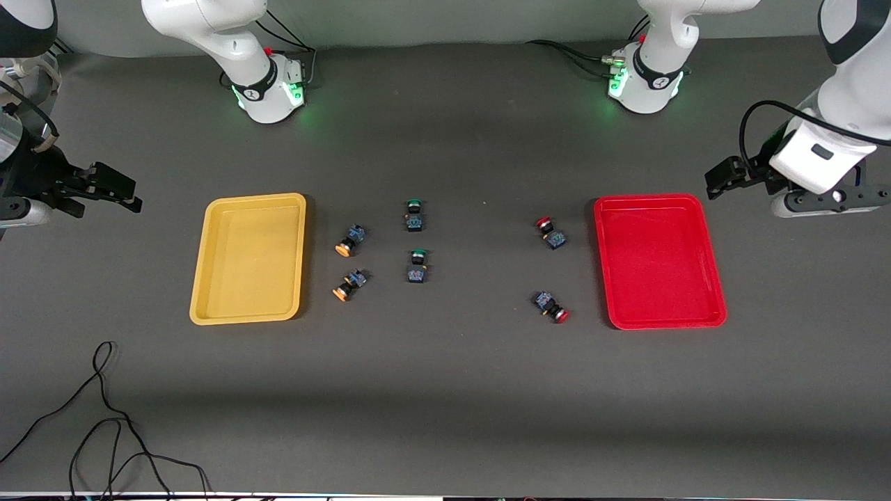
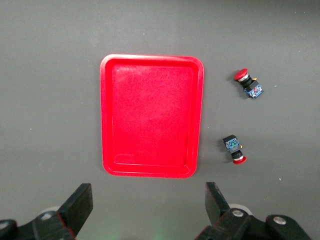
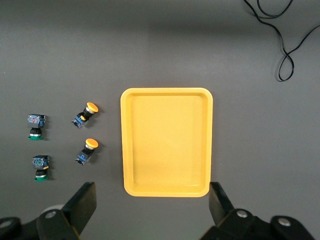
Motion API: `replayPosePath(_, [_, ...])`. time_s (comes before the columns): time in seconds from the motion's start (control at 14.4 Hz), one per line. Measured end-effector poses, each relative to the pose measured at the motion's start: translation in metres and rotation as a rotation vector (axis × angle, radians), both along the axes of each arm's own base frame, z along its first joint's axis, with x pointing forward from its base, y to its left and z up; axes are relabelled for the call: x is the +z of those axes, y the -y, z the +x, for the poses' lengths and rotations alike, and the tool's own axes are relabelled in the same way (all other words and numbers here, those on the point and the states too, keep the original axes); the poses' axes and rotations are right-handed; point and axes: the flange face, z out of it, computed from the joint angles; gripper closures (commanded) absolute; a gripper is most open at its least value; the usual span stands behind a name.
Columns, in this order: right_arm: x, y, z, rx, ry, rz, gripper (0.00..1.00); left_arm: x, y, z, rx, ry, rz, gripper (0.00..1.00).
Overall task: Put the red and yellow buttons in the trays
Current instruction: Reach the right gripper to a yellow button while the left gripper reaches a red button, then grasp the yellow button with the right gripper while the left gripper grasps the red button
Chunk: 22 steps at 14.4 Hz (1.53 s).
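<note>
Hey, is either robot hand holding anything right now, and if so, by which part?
Nothing is held. The left hand hangs open beside the red tray; the right hand hangs open beside the yellow tray.

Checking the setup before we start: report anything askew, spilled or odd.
Nothing stands out. Both trays are empty and square, and all six buttons lie on the table between them. Left gripper and right gripper wait open.

The left gripper (image 1: 724, 179) is held open over its table end; the right gripper (image 1: 115, 189) likewise, fingers spread.
</note>
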Motion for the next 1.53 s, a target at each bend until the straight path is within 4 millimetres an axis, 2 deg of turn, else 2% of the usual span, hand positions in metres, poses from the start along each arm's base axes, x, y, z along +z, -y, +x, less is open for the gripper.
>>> replayPosePath(0.28, [-0.003,-0.004,0.003,0.005,0.0,0.0,0.0,0.004,-0.012,0.002,0.022,0.007,0.0,0.0])
replayPosePath(0.42, [-0.016,-0.017,0.008,0.004,-0.023,-0.001,0.0,0.006,-0.012,0.002,0.023,0.007,0.0,0.01])
replayPosePath(0.49, [-0.027,-0.031,0.013,-0.024,-0.039,-0.006,0.0,0.006,-0.011,0.001,0.021,0.0,0.0,0.01])
replayPosePath(0.63, [-0.057,-0.074,0.024,-0.098,-0.074,-0.021,0.0,0.004,-0.004,0.0,0.02,-0.009,-0.001,0.0])
replayPosePath(0.7, [-0.074,-0.097,0.028,-0.144,-0.094,-0.03,0.0,0.001,0.005,0.0,0.033,-0.015,0.0,0.0])
replayPosePath(0.84, [-0.111,-0.136,0.03,-0.225,-0.133,-0.047,0.0,-0.018,0.041,0.001,0.082,-0.036,0.008,0.01])
replayPosePath(0.97, [-0.152,-0.168,0.024,-0.313,-0.149,-0.055,0.0,-0.058,0.086,0.006,0.129,-0.05,0.016,0.01])
replayPosePath(1.18, [-0.221,-0.204,0.004,-0.464,-0.162,-0.058,0.0,-0.152,0.135,0.01,0.224,-0.059,0.009,0.01])
replayPosePath(1.39, [-0.3,-0.22,-0.024,-0.589,-0.182,-0.042,0.0,-0.252,0.172,-0.015,0.302,-0.09,0.014,0.02])
replayPosePath(1.53, [-0.347,-0.219,-0.05,-0.63,-0.188,-0.032,0.0,-0.299,0.197,-0.034,0.344,-0.123,0.006,0.03])
